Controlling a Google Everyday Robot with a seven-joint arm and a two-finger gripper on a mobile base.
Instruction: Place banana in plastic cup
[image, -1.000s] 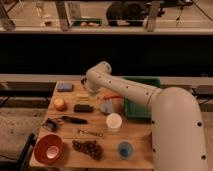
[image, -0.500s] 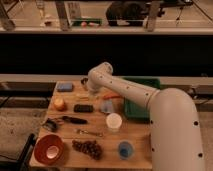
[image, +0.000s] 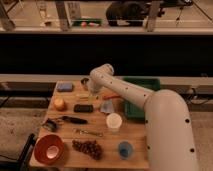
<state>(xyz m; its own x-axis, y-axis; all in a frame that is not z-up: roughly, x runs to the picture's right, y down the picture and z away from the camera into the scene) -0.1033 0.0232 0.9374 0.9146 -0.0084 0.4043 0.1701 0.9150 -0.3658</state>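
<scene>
I count one banana (image: 82, 96) on the table (image: 62, 131), just behind the single black bar (image: 83, 108), plus one orange fruit (image: 59, 103), one white cup (image: 114, 121) and one blue cup (image: 125, 149). The arm reaches in from the right and bends over the far side. Its gripper (image: 93, 91) points down just beside the banana, and I cannot tell whether it grips anything.

Orange (image: 59, 103), black bar (image: 83, 108), red bowl (image: 49, 149), grapes (image: 88, 147), blue sponge (image: 64, 86), green tray (image: 142, 80).

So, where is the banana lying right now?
In the camera view, the banana lies on the table's left rear part, between the blue sponge and the black bar, right of the orange fruit; the gripper hangs close by it.
</scene>
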